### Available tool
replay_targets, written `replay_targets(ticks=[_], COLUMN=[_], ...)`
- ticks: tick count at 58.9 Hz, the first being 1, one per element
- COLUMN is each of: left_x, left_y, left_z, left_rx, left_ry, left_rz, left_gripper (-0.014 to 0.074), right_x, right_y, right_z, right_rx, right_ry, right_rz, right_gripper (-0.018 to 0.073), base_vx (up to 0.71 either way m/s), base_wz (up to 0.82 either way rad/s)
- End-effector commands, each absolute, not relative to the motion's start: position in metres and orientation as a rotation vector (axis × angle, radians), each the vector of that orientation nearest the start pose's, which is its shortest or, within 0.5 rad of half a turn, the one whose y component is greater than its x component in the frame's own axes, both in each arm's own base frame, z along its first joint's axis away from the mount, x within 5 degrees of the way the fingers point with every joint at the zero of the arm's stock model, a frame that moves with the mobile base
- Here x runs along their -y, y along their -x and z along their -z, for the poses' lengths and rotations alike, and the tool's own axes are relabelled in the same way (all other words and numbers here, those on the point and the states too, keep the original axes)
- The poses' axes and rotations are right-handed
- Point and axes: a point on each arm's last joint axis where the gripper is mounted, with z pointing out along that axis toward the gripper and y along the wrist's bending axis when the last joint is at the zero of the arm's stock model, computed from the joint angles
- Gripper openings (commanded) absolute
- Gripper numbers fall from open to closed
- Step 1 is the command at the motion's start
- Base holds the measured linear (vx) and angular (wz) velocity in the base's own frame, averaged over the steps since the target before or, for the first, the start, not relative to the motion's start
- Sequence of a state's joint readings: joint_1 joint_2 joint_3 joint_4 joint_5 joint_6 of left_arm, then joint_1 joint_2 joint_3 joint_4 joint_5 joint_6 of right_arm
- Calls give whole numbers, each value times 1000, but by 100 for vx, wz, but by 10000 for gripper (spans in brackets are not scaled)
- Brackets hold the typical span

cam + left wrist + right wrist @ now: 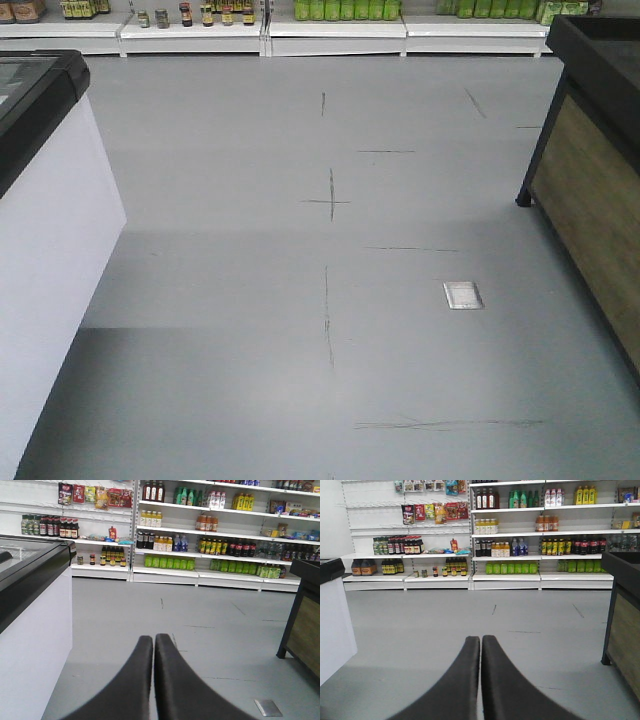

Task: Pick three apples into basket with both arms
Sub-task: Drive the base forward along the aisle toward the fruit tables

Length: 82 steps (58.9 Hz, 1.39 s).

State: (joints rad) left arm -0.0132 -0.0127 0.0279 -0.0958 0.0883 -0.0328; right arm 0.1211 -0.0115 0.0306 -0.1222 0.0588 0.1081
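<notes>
Facing shop shelves (505, 576): L hand (153, 640) clenched, R hand (480, 641) clenched, both empty; bottle labels (512, 568) unreadable.

Freezer (50, 250) cut off at L edge, counter (600, 220) at R.

Left gripper (154, 640) and right gripper (480, 641) are both closed, empty.

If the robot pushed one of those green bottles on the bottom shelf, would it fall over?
Probably it would tip: the green bottles stand upright and look taller than wide. Packed side by side, neighbours might prop it or topple too. They look smooth, so possibly slippery to grip.
</notes>
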Motion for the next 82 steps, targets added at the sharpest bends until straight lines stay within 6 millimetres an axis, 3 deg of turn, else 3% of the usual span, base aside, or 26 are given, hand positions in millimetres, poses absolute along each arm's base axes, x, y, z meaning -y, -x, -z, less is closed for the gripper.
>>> replay_targets(ticks=[1, 82], left_x=[1, 1], left_y=[-54, -54], left_z=[-212, -212], left_rx=[-1480, -1480], left_ry=[94, 94], left_rz=[123, 123], left_gripper=[-6, -6], right_x=[-7, -7], right_y=[-56, -56], right_z=[-202, -202], right_rx=[-1487, -1487], right_ry=[112, 112], right_rz=[-68, -68], right_gripper=[-5, -5], base_vx=[0, 0], base_wz=[0, 0])
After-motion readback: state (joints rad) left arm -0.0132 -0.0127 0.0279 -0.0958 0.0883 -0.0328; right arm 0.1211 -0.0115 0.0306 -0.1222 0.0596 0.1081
